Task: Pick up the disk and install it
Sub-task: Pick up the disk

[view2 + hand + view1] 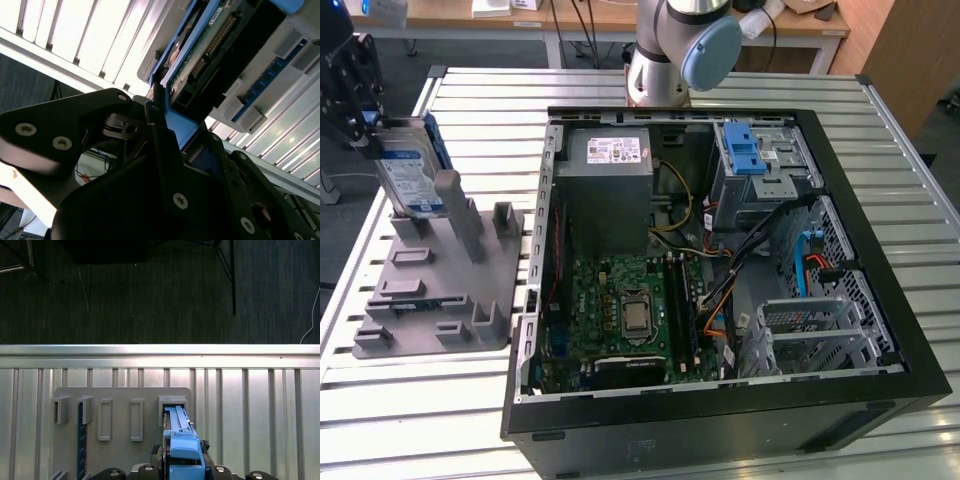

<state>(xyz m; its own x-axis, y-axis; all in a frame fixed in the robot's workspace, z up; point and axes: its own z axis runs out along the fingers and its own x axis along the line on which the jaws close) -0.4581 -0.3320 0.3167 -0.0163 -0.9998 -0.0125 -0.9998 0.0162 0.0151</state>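
The disk (412,170) stands upright on its edge in a slot of the grey holder stand (430,290), at the exterior view's left. Its white and blue label faces the camera, with blue rails along its sides. My gripper (375,125) is at the disk's upper end, shut on it. In the first wrist view the disk (177,432) appears edge-on with its blue rail uppermost, its far end sitting in the stand's slot (172,402). The second wrist view shows a black finger (157,135) pressed against the blue rail, with the disk's green circuit board (200,50) beyond.
An open computer case (880,400) lies on the slatted metal table (480,110), to the exterior view's right of the stand. Inside are a grey power supply (610,165), a motherboard (630,310) and a drive cage with a blue latch (750,155). The arm's base (665,60) rises behind the case.
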